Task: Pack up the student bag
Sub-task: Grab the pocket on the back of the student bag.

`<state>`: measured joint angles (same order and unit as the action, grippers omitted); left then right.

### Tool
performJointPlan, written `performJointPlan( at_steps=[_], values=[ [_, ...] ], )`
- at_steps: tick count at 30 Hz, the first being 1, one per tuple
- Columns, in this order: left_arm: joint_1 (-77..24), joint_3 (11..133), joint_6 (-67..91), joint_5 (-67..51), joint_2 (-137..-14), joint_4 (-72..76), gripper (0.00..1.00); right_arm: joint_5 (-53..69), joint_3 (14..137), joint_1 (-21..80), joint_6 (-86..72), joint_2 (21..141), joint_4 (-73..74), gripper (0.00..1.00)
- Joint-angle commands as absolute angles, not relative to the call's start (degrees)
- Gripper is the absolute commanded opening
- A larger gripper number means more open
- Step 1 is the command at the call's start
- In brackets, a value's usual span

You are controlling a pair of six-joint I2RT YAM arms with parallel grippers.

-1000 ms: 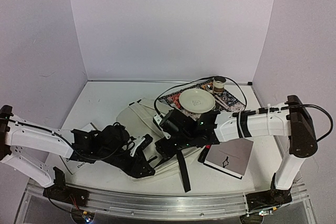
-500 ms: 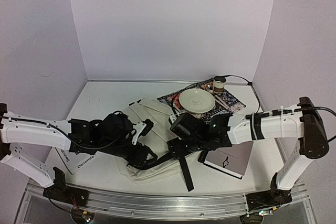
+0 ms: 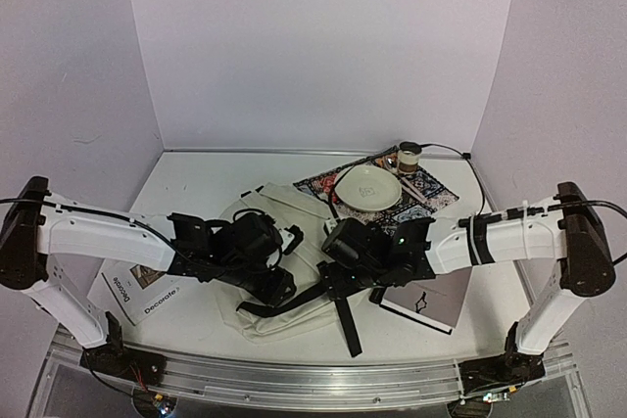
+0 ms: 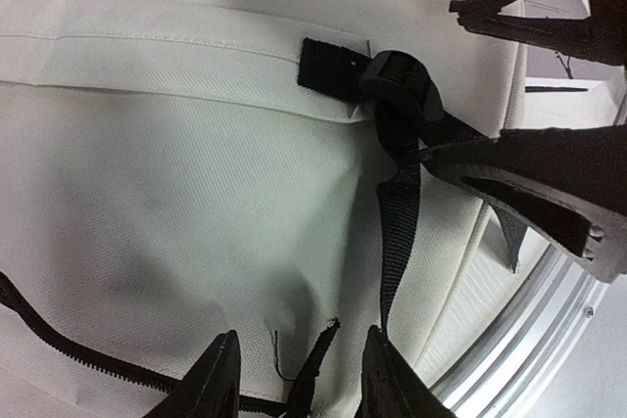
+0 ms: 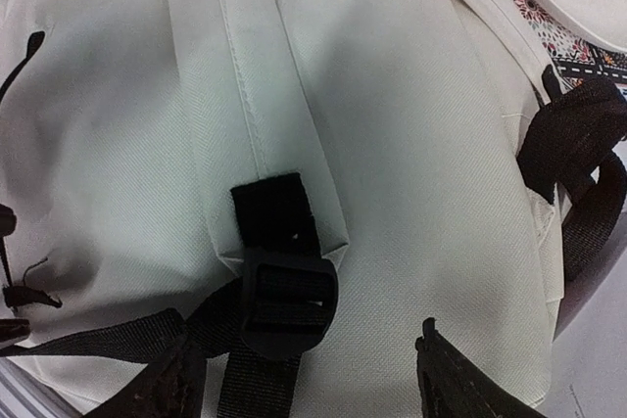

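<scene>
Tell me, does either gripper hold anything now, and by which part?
Nothing is held. The left gripper and the right gripper stand open over the large cream fabric backpack.

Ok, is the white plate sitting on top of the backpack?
No, the plate rests on the patterned mat behind the student bag.

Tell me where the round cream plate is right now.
In the top view, the round cream plate lies right of centre at the back, on a dark patterned mat, beside a small brown cup and behind the cream fabric backpack.
</scene>
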<state>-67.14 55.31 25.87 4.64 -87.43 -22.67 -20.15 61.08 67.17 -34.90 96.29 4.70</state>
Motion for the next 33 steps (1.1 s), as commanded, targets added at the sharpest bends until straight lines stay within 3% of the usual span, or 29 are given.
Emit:
performJointPlan(
  at_steps=[1, 11, 19, 27, 33],
  values=[
    [-66.60, 59.14, 24.01, 3.98, -88.87, -23.79, 0.40, -21.54, 60.47, 67.32, -35.69, 93.73, 5.64, 0.74],
    [-66.60, 59.57, 23.47, -2.10, -92.68, -23.66, 0.34, -21.59, 60.01, 67.32, -35.64, 93.44, 4.63, 0.74],
    [-66.60, 59.04, 24.81, 1.43, -89.17, -23.73, 0.01, -17.82, 59.60, 67.46, -31.09, 93.43, 0.86, 0.74],
    [-63.43, 56.47, 29.82, 5.14, -82.47, -22.77, 0.00, -12.66, 57.73, 68.12, -17.89, 92.69, -8.42, 0.74],
    [-59.33, 51.64, 33.13, -1.98, -79.50, -15.95, 0.00, -4.82, 53.63, 68.74, -3.93, 92.46, -18.42, 0.73]
  ],
)
